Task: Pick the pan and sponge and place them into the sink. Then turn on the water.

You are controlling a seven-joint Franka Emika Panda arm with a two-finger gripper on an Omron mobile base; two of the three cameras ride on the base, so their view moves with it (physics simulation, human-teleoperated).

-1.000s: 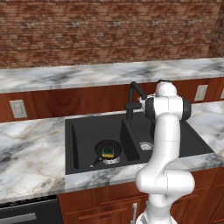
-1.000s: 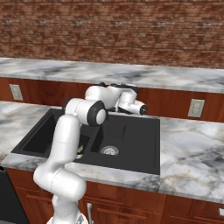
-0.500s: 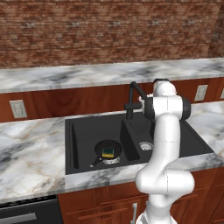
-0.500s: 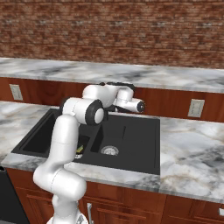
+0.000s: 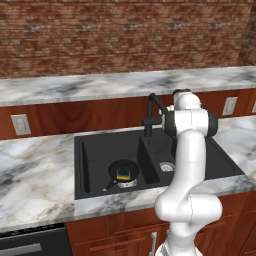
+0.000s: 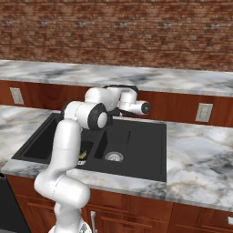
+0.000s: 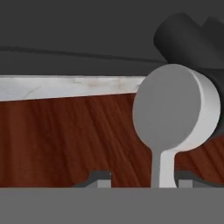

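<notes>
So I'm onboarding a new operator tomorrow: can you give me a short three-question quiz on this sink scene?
1. True or false: the pan lies in the sink.
2. Where is the sponge? A) on the counter B) inside the pan C) in the right basin
3. Fill in: the arm's hand is up by the black ____.

Key: 1 true, it sits in the left basin. 2 B. 3 faucet; no water stream shows at its spout.
</notes>
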